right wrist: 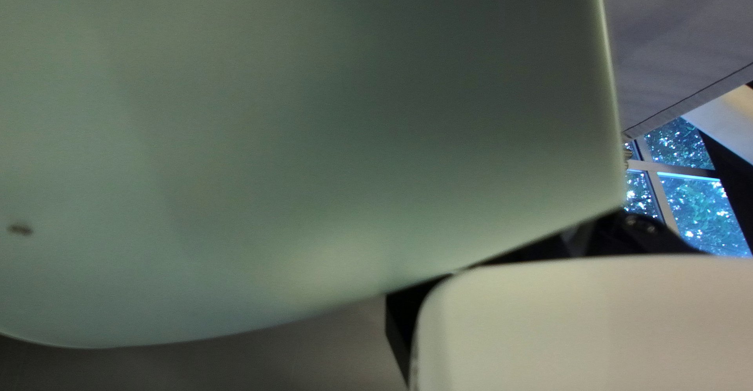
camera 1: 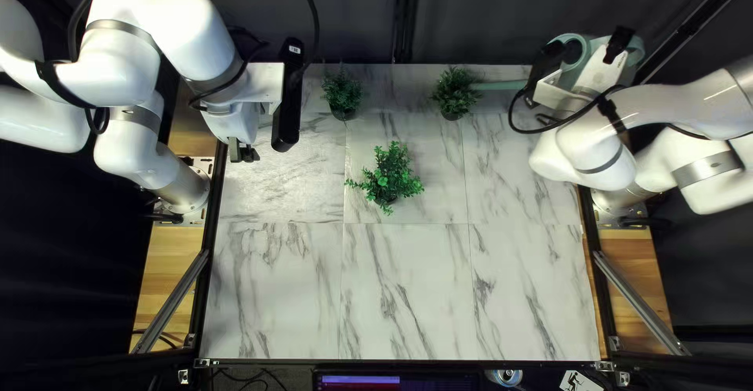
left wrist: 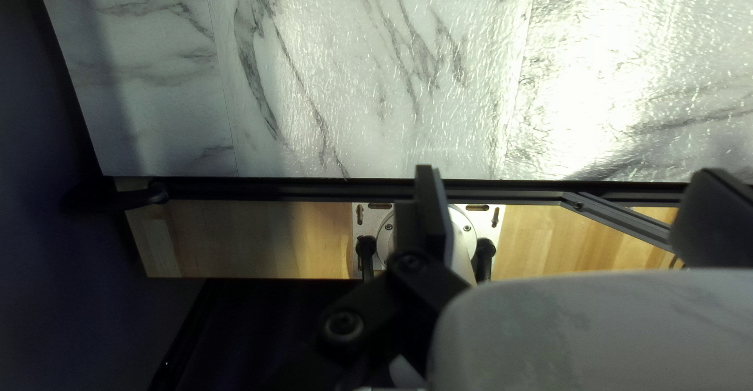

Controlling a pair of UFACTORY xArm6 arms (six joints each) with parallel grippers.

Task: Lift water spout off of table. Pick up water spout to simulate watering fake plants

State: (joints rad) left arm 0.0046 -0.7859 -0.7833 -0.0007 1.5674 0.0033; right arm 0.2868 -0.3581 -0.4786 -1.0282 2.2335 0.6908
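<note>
At the far right corner, my right gripper [camera 1: 605, 65] holds the pale green watering can [camera 1: 571, 75] up off the table. Its long spout [camera 1: 502, 86] reaches toward the right rear plant [camera 1: 455, 93]. In the right wrist view, the can's wall [right wrist: 353, 140] covers most of my right gripper [right wrist: 596, 238] and hides its grip. Another plant [camera 1: 342, 93] stands at the rear, a third [camera 1: 387, 176] nearer the middle. Over the table's left edge, my left gripper [camera 1: 242, 152] is open and empty; the left wrist view shows the same gripper [left wrist: 569, 191] with its fingers apart.
The marble-patterned table [camera 1: 408, 289] has a black frame along its sides. A dark curtain [camera 1: 486, 14] hangs behind its far edge. My left arm's base [camera 1: 184, 187] and my right arm's base [camera 1: 620, 203] stand at opposite edges.
</note>
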